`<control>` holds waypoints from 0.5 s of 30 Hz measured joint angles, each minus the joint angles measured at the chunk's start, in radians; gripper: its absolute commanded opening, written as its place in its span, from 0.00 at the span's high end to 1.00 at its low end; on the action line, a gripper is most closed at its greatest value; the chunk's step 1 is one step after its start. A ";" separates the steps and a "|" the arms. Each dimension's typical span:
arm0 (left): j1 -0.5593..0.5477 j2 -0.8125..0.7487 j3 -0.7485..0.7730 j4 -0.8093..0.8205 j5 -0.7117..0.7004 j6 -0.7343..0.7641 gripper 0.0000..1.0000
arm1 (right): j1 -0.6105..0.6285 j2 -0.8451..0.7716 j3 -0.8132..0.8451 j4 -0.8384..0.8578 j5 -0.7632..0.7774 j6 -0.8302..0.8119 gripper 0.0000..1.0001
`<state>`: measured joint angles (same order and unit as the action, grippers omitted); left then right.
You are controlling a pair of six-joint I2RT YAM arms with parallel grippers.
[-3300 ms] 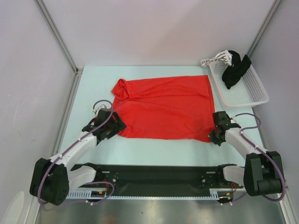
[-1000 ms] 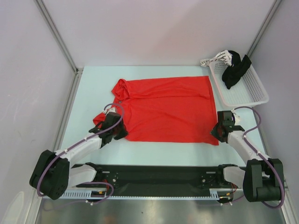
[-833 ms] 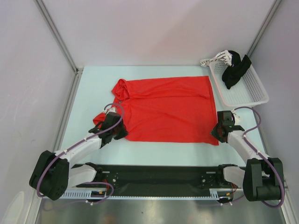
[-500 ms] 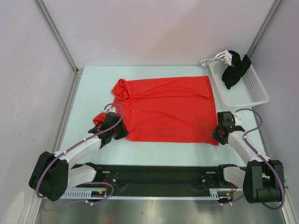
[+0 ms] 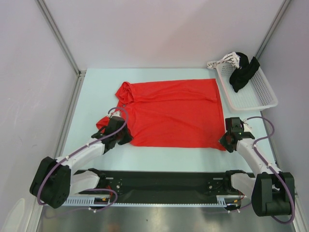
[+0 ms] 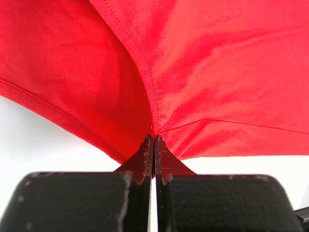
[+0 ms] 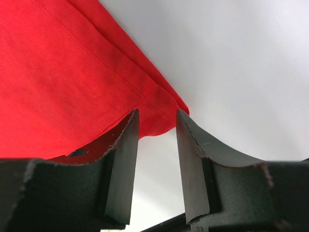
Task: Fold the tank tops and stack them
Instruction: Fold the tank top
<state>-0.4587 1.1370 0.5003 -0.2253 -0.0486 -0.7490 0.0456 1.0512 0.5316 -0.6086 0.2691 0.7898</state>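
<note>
One red tank top (image 5: 174, 113) lies spread flat in the middle of a pale mint table (image 5: 159, 155), boxed in by plain grey walls (image 5: 169, 29) with metal corner posts (image 5: 59, 36). The left gripper (image 6: 154, 141) is pinched tight on the top's near-left edge, while the right gripper (image 7: 155, 121) stands partly open at the near-right corner, holding nothing. A white basket (image 5: 263, 104) at the far right holds a black garment (image 5: 244, 72).
</note>
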 measured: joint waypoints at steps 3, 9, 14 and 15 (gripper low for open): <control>0.000 0.005 -0.002 0.000 0.000 0.002 1.00 | 0.000 0.004 -0.017 0.005 -0.001 0.023 0.59; 0.000 0.031 -0.002 0.004 -0.001 0.010 1.00 | 0.000 0.046 -0.035 0.016 0.010 0.045 1.00; -0.001 0.062 -0.002 0.000 -0.006 0.019 0.92 | -0.013 0.048 -0.035 0.024 0.011 0.049 1.00; -0.001 0.066 -0.002 -0.003 -0.013 0.024 0.87 | -0.015 0.047 -0.035 0.024 0.011 0.049 1.00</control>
<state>-0.4599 1.2026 0.4988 -0.2287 -0.0612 -0.7250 0.0303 1.0977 0.4965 -0.5842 0.2798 0.8387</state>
